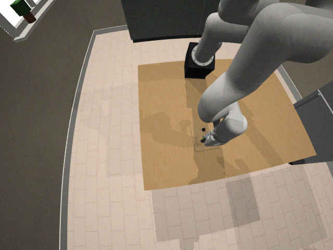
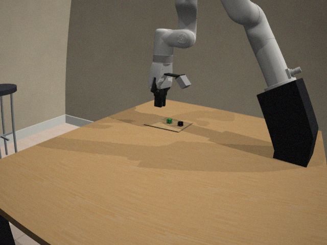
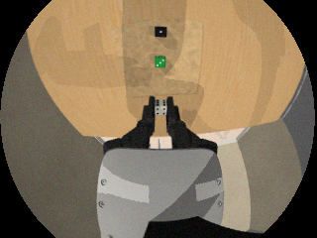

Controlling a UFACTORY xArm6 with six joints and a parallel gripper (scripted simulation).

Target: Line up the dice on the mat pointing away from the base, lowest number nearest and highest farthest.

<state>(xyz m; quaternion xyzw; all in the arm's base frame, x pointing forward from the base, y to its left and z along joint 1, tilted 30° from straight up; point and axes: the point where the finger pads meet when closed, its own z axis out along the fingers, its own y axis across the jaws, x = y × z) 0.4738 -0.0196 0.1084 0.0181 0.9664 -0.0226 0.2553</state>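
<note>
A thin tan mat (image 2: 168, 124) lies on the wooden table; it also shows in the wrist view (image 3: 162, 56). A green die (image 2: 169, 121) and a black die (image 2: 180, 123) rest on it, the black one nearer the robot's base. In the wrist view the green die (image 3: 160, 61) lies below the black die (image 3: 160, 31). My gripper (image 2: 159, 102) hangs well above the table, at the mat's far end from the base. It is shut on a pale grey die (image 3: 160, 110) between the fingertips. From above, the arm covers part of the mat (image 1: 203, 143).
The robot's black base block (image 2: 289, 122) stands at the table's right side. A stool (image 2: 6, 116) stands on the floor at the left. The table edge runs close along the front in the exterior view.
</note>
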